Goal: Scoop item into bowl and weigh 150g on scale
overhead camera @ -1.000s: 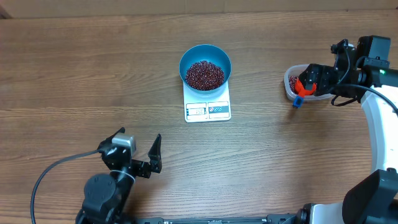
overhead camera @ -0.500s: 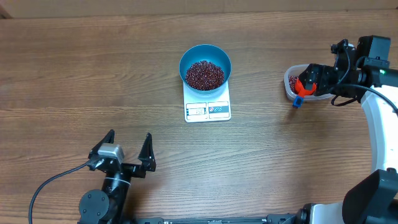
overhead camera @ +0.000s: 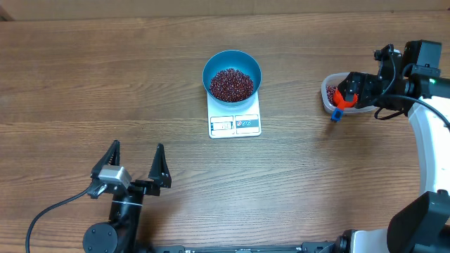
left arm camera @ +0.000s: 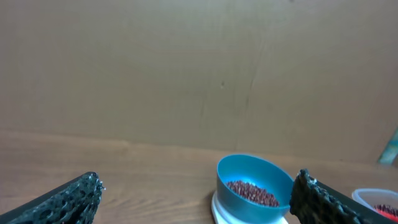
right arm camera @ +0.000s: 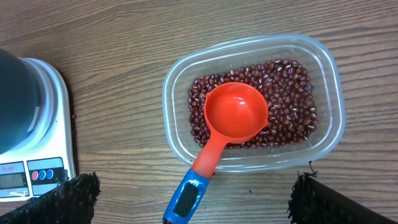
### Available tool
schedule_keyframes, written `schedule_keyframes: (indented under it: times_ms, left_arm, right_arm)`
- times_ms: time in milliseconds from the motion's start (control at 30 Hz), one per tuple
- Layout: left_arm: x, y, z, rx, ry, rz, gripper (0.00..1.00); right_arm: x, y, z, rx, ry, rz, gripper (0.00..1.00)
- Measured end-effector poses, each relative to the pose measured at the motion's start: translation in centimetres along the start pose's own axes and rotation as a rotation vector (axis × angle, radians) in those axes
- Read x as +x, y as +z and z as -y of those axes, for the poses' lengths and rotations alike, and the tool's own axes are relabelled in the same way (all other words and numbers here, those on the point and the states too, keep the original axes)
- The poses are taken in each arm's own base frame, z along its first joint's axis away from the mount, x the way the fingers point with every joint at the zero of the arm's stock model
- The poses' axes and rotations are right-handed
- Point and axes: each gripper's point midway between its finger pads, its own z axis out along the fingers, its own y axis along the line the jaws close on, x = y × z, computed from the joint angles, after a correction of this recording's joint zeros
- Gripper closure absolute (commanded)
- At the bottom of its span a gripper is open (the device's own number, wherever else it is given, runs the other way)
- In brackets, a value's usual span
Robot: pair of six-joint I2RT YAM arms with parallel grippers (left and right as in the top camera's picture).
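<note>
Overhead: the bowl (overhead camera: 208, 69) sits on the scale (overhead camera: 235, 124) at table centre and holds a heap of beans (overhead camera: 232, 84); the display is too small to read, so I cannot tell whether the target weight is met. The clear tub (overhead camera: 325, 93) lies well to the right, with the orange scoop (overhead camera: 342, 97) in it and the blue handle end pointing out over the near rim. The right gripper (overhead camera: 355, 88) hangs directly above the tub. The left gripper (overhead camera: 137, 149) is at the near-left, well apart from everything, jaws spread wide and empty. The right arm is plainly the nearer one to the scoop. Left wrist: both fingers (left arm camera: 68, 202) sit at the frame's lower corners with nothing between them. The bowl is ahead and right of centre with beans in its bottom, and a sliver of the tub (left arm camera: 373, 199) shows at the right edge. Right wrist: the tub is below the camera, part-filled with beans (right arm camera: 292, 118). The scoop's cup (right arm camera: 236, 115) rests on them and looks empty. The handle (right arm camera: 189, 199) runs down-left from the cup, across the tub rim, ending between the two fingers (right arm camera: 71, 199). The jaws stand fully apart, not touching the handle. The scale corner and bowl edge lie to the left. Judgement: if more beans are needed, the next grasp means closing on that handle across its long axis.
</note>
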Motion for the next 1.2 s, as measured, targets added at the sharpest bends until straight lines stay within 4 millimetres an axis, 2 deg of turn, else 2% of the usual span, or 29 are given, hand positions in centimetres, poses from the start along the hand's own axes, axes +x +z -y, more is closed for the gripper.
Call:
schedule_keyframes:
  times_ms: [200, 433, 533, 767, 1200]
  left_arm:
    - [-0.9, 0.0, -0.1, -0.005, 0.001, 0.037, 0.0]
    - [-3.4, -0.1, -0.1, 0.004, 0.002, 0.179, 0.0]
    - [-3.4, 0.0, -0.1, 0.014, 0.002, 0.225, 0.0]
    - [0.7, 0.9, -0.9, 0.004, 0.003, 0.176, 0.0]
    - [6.3, 1.3, -2.8, -0.062, 0.008, -0.02, 0.0]
  right_arm:
    - [0.0, 0.0, 0.0, 0.0, 0.0, 0.0, 0.0]
    - [0.0, 0.0, 0.0, 0.0, 0.0, 0.001, 0.0]
    - [0.0, 0.0, 0.0, 0.0, 0.0, 0.0, 0.0]
    - [0.0, 0.0, 0.0, 0.0, 0.0, 0.0, 0.0]
    - [0.0, 0.0, 0.0, 0.0, 0.001, 0.001, 0.0]
